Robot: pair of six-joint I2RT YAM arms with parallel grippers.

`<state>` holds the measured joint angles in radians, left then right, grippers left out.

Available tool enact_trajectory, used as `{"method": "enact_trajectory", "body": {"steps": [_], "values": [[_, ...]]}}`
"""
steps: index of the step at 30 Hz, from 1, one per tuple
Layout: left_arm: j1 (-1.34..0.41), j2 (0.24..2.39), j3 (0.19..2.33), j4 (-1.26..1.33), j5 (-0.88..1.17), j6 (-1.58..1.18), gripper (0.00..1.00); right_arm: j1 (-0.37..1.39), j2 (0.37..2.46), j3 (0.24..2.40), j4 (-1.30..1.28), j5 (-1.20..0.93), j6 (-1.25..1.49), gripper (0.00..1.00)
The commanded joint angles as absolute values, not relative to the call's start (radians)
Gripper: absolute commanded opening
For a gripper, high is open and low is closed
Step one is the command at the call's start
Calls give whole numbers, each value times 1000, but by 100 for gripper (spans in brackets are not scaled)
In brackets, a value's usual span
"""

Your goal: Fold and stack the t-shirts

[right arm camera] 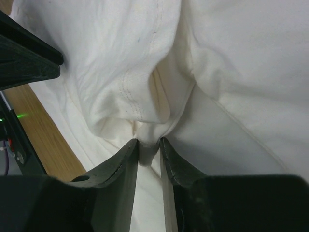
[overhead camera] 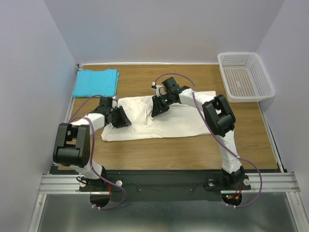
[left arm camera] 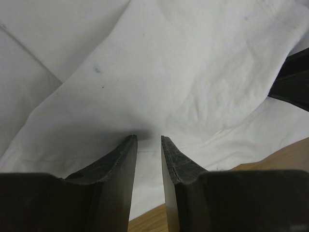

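Observation:
The cream-white t-shirt (overhead camera: 169, 123) lies spread and rumpled in the middle of the wooden table. The turquoise t-shirt (overhead camera: 95, 82) lies folded at the back left corner. My left gripper (overhead camera: 122, 117) is at the white shirt's left edge. In the left wrist view the left gripper (left arm camera: 149, 139) has its jaws narrowly apart, and the cloth (left arm camera: 183, 72) lies loose beneath their tips. My right gripper (overhead camera: 159, 107) is over the shirt's upper middle. In the right wrist view the right gripper (right arm camera: 148, 141) is closing on a bunched fold of the white shirt (right arm camera: 231, 63).
A white mesh basket (overhead camera: 245, 76) stands at the back right corner. Bare wood shows in front of the shirt (overhead camera: 183, 150). Walls close in on the left, the back and the right. The two grippers are close together over the shirt.

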<state>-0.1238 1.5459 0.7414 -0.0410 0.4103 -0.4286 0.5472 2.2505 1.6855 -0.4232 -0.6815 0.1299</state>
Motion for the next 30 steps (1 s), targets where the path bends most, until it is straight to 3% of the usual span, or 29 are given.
{"method": "enact_trajectory", "body": {"steps": [1, 4, 7, 25, 30], "values": [[-129, 1549, 723, -23, 400, -420, 38, 549, 2230, 1680, -436, -638, 115, 21], [-129, 1552, 719, -23, 397, -419, 38, 549, 2209, 1692, -443, -582, 95, 7], [-129, 1562, 716, -25, 385, -410, 38, 546, 2180, 1712, -446, -536, 75, 1], [-129, 1612, 721, -34, 356, -388, 38, 537, 2154, 1787, -502, -416, -43, 2], [-129, 1608, 726, -34, 357, -387, 38, 537, 2160, 1801, -537, -495, -86, 10]]}}
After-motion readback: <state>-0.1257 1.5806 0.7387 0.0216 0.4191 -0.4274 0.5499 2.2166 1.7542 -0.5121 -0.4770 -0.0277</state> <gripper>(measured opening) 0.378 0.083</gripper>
